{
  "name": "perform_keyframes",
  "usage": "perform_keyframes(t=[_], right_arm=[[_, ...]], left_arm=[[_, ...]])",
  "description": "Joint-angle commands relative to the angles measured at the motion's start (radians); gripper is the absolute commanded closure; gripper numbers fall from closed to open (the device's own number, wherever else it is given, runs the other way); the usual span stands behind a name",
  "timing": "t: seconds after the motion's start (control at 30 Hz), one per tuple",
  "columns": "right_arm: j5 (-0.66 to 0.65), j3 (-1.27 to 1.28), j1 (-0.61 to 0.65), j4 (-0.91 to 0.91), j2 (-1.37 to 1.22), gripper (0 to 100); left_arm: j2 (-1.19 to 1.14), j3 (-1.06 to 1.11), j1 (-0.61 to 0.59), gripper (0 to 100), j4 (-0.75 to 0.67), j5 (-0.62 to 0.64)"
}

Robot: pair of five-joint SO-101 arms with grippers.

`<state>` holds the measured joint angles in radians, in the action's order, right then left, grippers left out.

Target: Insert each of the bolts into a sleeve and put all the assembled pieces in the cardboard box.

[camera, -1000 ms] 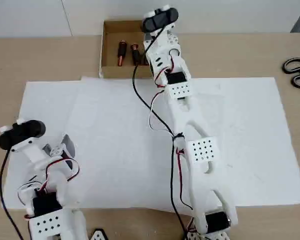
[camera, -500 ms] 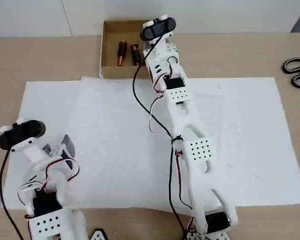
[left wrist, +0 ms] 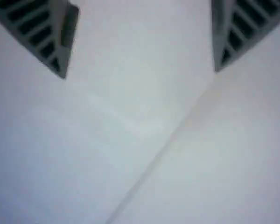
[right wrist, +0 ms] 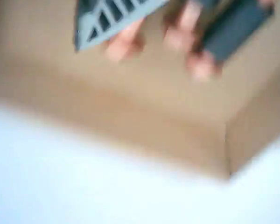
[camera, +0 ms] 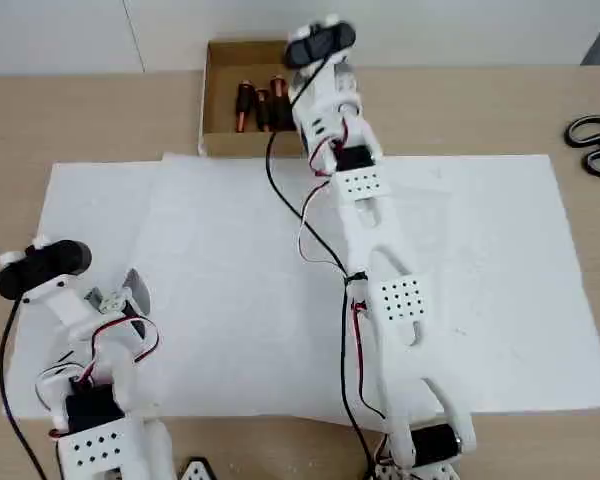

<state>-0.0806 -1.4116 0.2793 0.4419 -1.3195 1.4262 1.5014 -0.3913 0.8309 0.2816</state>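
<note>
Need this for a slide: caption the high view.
Right gripper over the cardboard box, three assembled pieces inside; left gripper open above the white sheet.

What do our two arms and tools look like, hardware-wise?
Left arm and right arm: white printed plastic, perforated panels, black servos, a black wrist camera pod each. Black plus red-and-white cables run along each. Left tool fingers: grey, ribbed, wedge-shaped.

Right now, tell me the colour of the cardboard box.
The cardboard box is brown, clearest in the high view.
</note>
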Motion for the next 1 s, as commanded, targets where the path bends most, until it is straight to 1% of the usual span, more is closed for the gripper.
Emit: perform_keyframes(t=[0.0,0.1,0.2,0.27,0.5,0.73,0.97], right_arm=[[-0.014,-0.276,-0.018,0.182,0.039,79.3],[-0.014,-0.272,-0.031,0.274,0.087,79.3],[-0.014,-0.272,-0.044,0.363,0.226,79.3],[-0.014,-0.272,-0.045,0.453,0.334,79.3],[-0.014,-0.27,-0.033,0.808,0.651,79.3],[-0.014,-0.27,-0.019,1.236,0.96,79.4],[-0.014,-0.264,-0.021,1.245,1.251,79.4]], left_arm=[[0.012,-0.005,0.005,81,-0.023,0.0],[0.012,-0.005,0.005,81,-0.023,0.0],[0.012,-0.005,0.005,81,-0.023,0.0],[0.012,-0.005,0.005,81,-0.023,0.0],[0.012,-0.005,0.005,81,-0.021,0.0],[0.012,-0.005,0.005,81,-0.021,0.0],[0.012,-0.005,0.005,81,-0.021,0.0]])
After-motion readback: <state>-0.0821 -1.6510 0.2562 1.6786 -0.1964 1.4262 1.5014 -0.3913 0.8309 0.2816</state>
